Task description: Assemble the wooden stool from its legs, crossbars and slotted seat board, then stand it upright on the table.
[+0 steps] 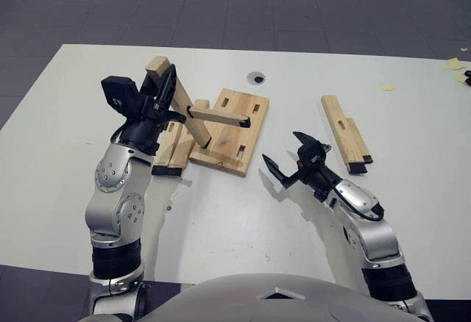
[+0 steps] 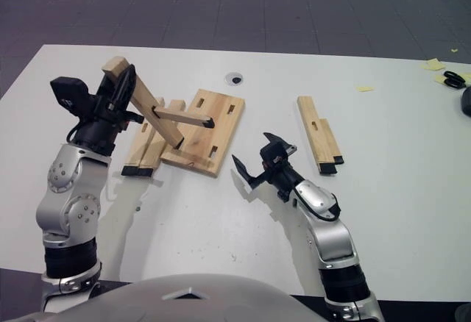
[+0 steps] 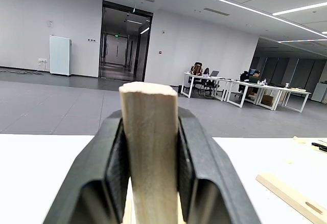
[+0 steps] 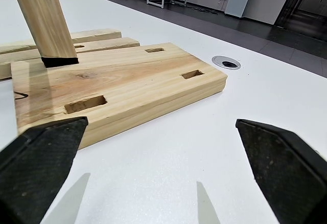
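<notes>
Within the left gripper, a leg sits tilted.

The held leg runs off the lower picture edge between the fingers of the left gripper, the flat pieces beside the seat board lie partly behind the left arm — their number cannot be told — and the dark object is cut off at the right picture edge.

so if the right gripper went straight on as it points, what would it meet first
The open right gripper would probably meet the near edge of the pale wooden slotted seat board on the white table; depth is unclear.
</notes>
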Available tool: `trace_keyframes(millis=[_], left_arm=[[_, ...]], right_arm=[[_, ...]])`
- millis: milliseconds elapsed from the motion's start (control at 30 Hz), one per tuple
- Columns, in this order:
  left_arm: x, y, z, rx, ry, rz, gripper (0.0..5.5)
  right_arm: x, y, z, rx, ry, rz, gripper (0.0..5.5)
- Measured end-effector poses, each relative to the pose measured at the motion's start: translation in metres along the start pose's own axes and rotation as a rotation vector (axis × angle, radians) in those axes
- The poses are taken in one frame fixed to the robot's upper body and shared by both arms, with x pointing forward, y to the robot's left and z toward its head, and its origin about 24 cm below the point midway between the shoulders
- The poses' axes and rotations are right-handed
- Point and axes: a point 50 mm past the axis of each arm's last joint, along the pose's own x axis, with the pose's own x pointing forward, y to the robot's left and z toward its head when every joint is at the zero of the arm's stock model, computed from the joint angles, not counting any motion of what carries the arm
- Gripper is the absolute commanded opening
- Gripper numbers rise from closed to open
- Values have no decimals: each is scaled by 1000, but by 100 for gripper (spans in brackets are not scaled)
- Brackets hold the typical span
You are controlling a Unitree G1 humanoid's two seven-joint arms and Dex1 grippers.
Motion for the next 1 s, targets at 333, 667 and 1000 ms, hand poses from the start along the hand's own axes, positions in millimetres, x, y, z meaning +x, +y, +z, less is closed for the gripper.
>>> trace_keyframes(millis=[333, 667, 1000], left_arm=[[-12, -1, -2, 3, -8, 20, 103], [-35, -10, -7, 49, -7, -4, 103], [-12, -14, -8, 60, 53, -69, 103]], right_arm=[[1, -2, 3, -9, -9, -3, 540], [1, -4, 4, -14, -10, -8, 540], [2, -4, 6, -17, -17, -13, 540]])
